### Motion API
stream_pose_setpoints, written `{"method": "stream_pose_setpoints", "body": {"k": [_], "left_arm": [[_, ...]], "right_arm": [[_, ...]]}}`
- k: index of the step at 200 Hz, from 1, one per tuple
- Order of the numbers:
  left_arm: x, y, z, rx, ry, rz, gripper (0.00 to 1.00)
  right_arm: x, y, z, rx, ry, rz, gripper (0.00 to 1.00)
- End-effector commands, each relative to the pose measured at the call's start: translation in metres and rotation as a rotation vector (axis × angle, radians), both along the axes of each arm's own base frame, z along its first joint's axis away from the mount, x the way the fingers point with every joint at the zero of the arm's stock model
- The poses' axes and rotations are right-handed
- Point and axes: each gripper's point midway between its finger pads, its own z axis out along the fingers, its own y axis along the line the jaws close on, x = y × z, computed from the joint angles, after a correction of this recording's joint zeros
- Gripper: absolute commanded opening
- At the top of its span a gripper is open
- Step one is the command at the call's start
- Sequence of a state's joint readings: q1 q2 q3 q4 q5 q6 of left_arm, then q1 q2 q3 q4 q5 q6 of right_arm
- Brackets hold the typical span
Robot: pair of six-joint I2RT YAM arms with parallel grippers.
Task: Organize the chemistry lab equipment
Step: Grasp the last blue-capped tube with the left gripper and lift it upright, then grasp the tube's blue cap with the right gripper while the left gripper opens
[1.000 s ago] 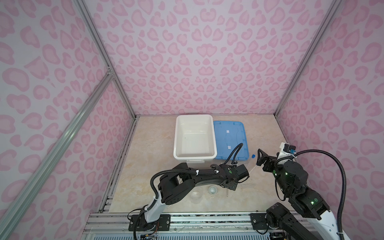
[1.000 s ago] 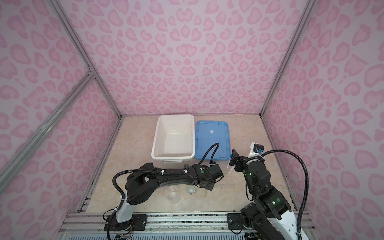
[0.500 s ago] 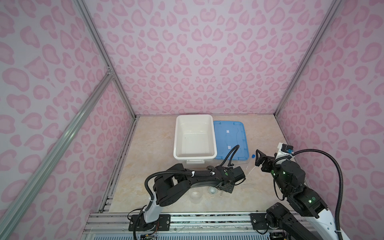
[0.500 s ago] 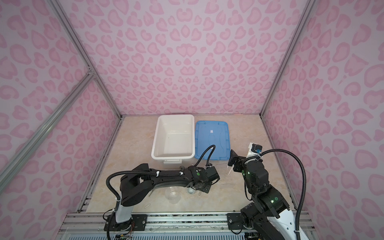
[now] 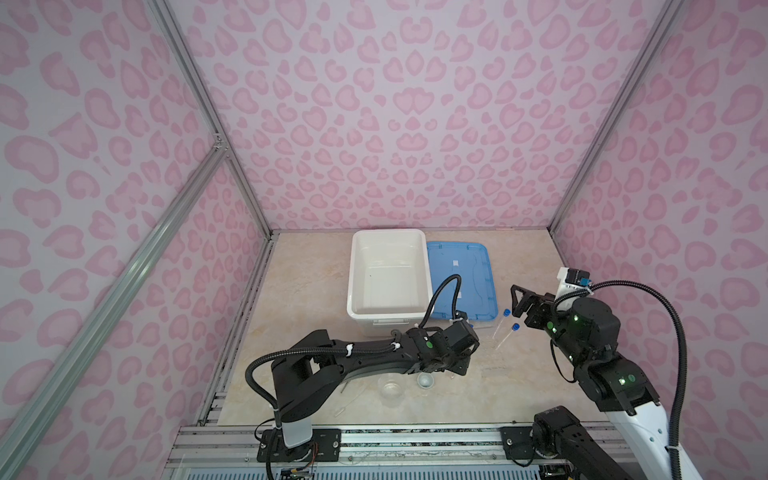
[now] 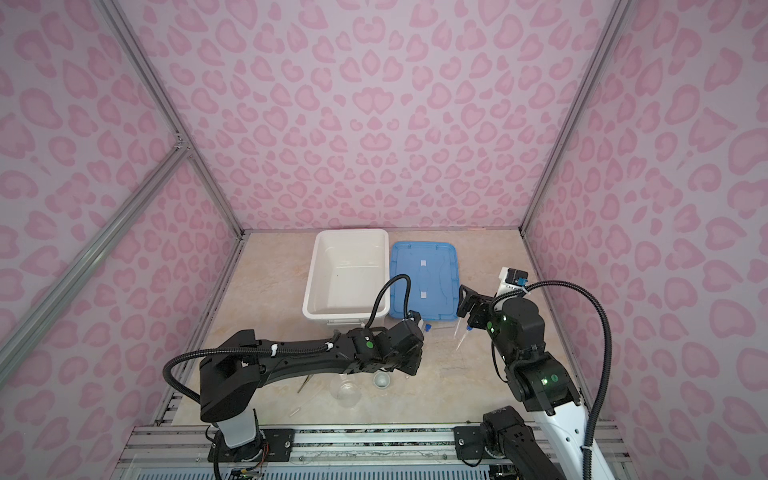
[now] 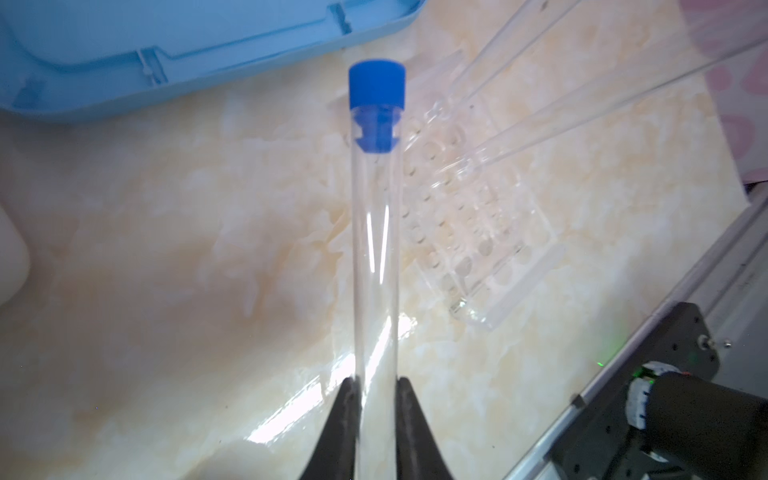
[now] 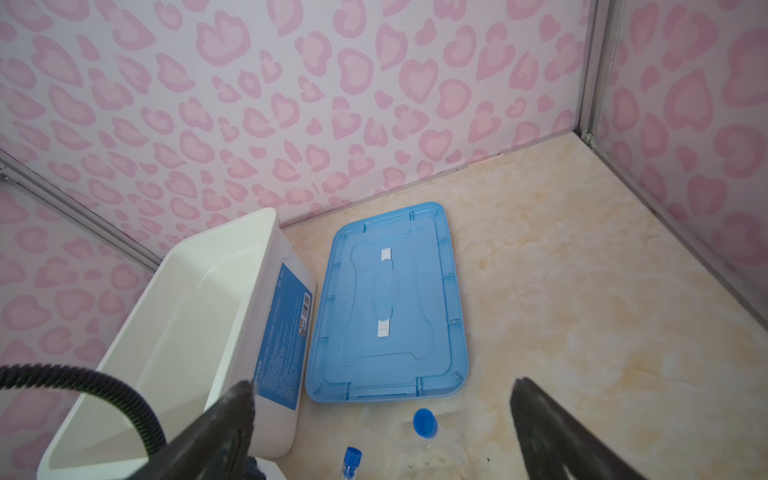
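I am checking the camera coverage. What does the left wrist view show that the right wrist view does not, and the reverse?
Only the left wrist view shows the left gripper shut on a blue-capped tube, and the rows of holes in the clear rack. Only the right wrist view shows the right gripper open, and the inside of the white bin. Both show the blue lid, the marble table and blue tube caps.

Clear glossy tube (image 7: 375, 249) — blue plastic cap (image 7: 376, 89)
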State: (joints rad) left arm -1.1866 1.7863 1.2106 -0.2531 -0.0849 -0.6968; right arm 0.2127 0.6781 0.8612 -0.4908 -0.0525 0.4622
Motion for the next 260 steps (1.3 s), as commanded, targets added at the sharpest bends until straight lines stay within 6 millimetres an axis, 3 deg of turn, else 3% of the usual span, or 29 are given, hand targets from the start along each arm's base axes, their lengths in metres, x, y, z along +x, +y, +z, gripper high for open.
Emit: {"method": "stream_pose_setpoints", "body": {"k": [1,48,80,103,142,162,196,229,260], "left_arm": [[0.006,-0.016,0.041,-0.163,-0.1,-0.034,0.14],[0.007,0.001,0.095,-0.298,-0.29,-0.061,0.13],[0.006,0.013,0.117,-0.355,-0.354,-0.061,0.13],[0.006,0.021,0.121,-0.358,-0.377,-0.043,0.12],[0.003,0.022,0.125,-0.361,-0.379,-0.05,0.12],[0.002,0.022,0.125,-0.366,-0.38,-0.054,0.12],[0.001,0.019,0.128,-0.365,-0.389,-0.063,0.12],[0.001,0.019,0.125,-0.352,-0.388,-0.066,0.12],[0.002,0.018,0.122,-0.344,-0.387,-0.062,0.12]], "right_arm": [[-0.005,0.038,-0.011,0.184,0.14,0.24,0.92],[-0.008,0.061,-0.015,0.174,0.235,0.36,0.84],[-0.012,0.095,-0.02,0.153,0.255,0.458,0.75],[-0.013,0.112,-0.026,0.127,0.27,0.489,0.68],[-0.011,0.127,-0.028,0.157,0.271,0.521,0.55],[-0.011,0.133,-0.028,0.18,0.271,0.54,0.52],[-0.01,0.136,-0.029,0.193,0.273,0.549,0.44],[-0.012,0.14,-0.031,0.194,0.287,0.561,0.29],[-0.017,0.137,-0.035,0.184,0.302,0.557,0.26]]}}
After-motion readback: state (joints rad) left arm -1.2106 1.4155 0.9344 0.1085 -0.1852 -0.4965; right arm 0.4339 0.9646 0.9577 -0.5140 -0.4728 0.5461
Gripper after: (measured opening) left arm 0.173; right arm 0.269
